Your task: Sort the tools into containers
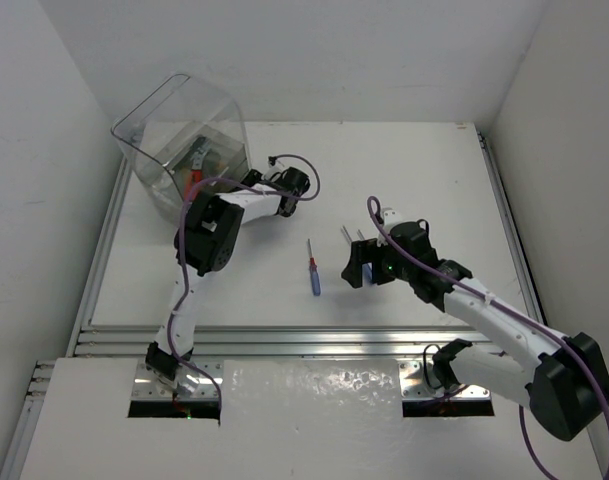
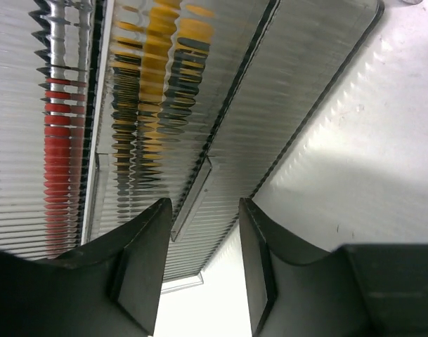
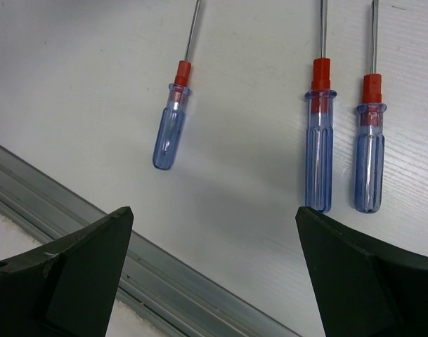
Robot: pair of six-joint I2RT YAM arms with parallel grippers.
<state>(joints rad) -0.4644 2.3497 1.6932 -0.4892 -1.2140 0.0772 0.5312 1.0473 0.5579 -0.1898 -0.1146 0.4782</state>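
A large clear container [image 1: 184, 135] stands at the back left, with red and yellow-handled tools [image 1: 197, 162] inside. In the left wrist view its ribbed wall [image 2: 228, 105] fills the left and upper part of the frame, and a red handle [image 2: 59, 154] and yellow handles [image 2: 164, 56] show through it, distorted. My left gripper [image 1: 252, 180] [image 2: 204, 210] is open beside that wall with nothing between its fingers. Three blue-handled screwdrivers lie on the white table: one apart [image 1: 312, 270] [image 3: 170, 126] and two side by side [image 3: 319, 147] [image 3: 369, 154]. My right gripper [image 1: 359, 262] [image 3: 212, 217] hovers wide open just short of their handle ends, holding nothing.
An aluminium rail [image 1: 304, 342] [image 3: 94, 225] runs along the table's near edge, just behind my right fingers. More rails border the left [image 1: 104, 240] and right [image 1: 509, 230] sides. White walls close in the workspace.
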